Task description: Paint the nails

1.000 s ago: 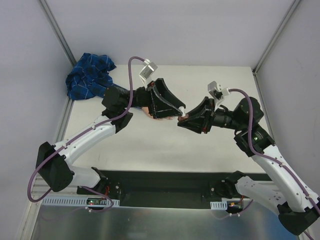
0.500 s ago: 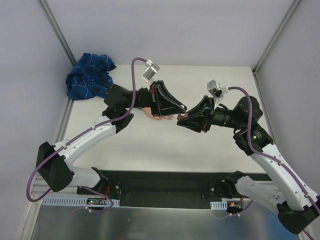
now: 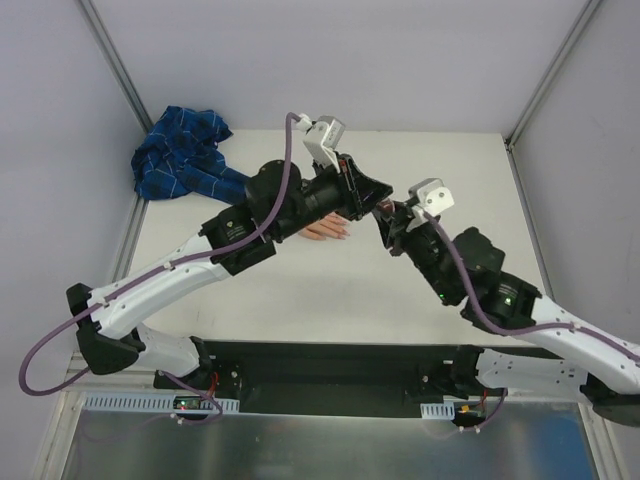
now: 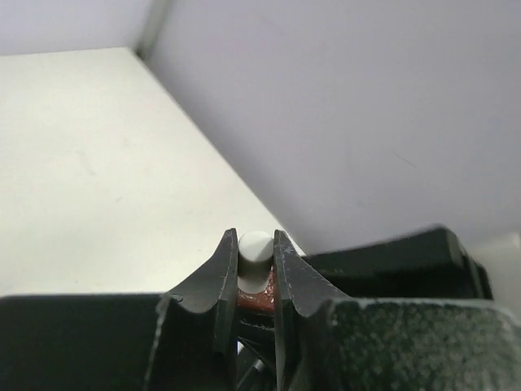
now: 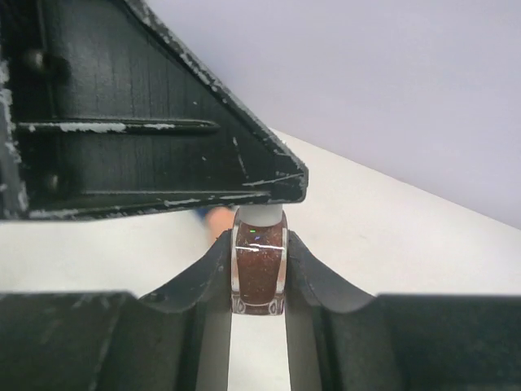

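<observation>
Top view: the fake hand (image 3: 322, 230) is lying on the table (image 3: 300, 290) beneath the left arm. Its nails (image 3: 344, 233) are showing too small to judge any fresh polish. The left gripper (image 3: 378, 196) and right gripper (image 3: 388, 213) are standing tip to tip just beside it.

Left wrist view: the left gripper is clamping the white cap (image 4: 255, 242).

Right wrist view: the right gripper is pinching the polish bottle (image 5: 259, 273), which is full of brown polish. By judgement uncapping is the step in hand, and all the painting is still to do.

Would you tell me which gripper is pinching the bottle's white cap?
The left gripper pinches the white cap; the right gripper clamps the reddish body.
</observation>
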Robot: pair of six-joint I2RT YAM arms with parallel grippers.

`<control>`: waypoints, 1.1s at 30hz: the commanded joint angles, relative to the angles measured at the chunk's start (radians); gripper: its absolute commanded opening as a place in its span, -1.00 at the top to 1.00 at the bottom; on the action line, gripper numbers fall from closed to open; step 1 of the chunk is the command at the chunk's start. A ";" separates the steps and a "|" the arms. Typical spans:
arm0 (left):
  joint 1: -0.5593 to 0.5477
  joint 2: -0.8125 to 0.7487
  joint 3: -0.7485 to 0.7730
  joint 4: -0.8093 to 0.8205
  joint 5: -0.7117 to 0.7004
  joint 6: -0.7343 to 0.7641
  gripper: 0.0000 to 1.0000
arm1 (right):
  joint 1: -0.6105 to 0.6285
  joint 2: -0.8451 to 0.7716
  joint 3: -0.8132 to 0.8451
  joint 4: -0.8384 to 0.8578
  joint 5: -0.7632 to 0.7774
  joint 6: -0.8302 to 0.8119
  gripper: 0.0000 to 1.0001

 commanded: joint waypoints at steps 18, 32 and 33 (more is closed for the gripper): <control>0.055 0.029 0.086 -0.127 0.131 0.025 0.06 | 0.020 -0.025 -0.041 0.058 0.025 -0.171 1.00; 0.248 -0.134 -0.086 0.132 0.691 -0.061 -0.49 | -0.153 -0.117 -0.020 -0.119 -0.409 0.086 1.00; 0.253 -0.132 -0.103 0.178 0.729 -0.077 -0.49 | -0.159 -0.117 -0.018 -0.120 -0.428 0.097 0.99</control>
